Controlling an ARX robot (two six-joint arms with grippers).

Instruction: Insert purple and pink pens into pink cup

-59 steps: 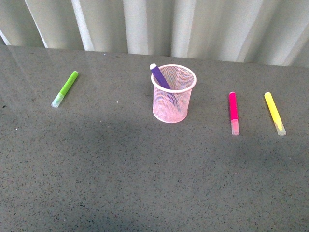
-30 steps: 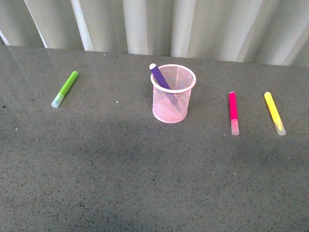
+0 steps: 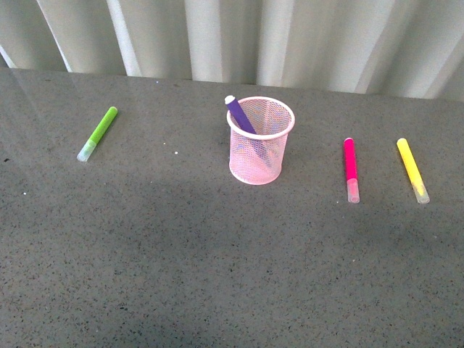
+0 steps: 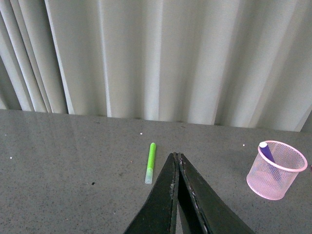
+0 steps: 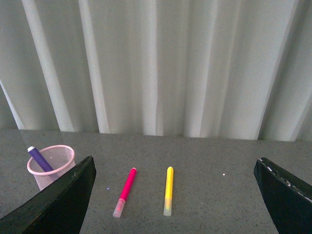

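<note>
Nothing readable is showing in any view: no text, label, brand, number or sign. The pink cup, the purple pen, the pink pen, the green marker and the yellow marker are all presenting plain coloured surfaces, and the barrels are appearing too small for any print to be made out.

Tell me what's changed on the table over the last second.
Nothing visibly changed in the front view. The purple pen leans inside the pink cup as before, the pink pen lies on the table right of it, and the green marker and yellow marker have not shifted.
</note>
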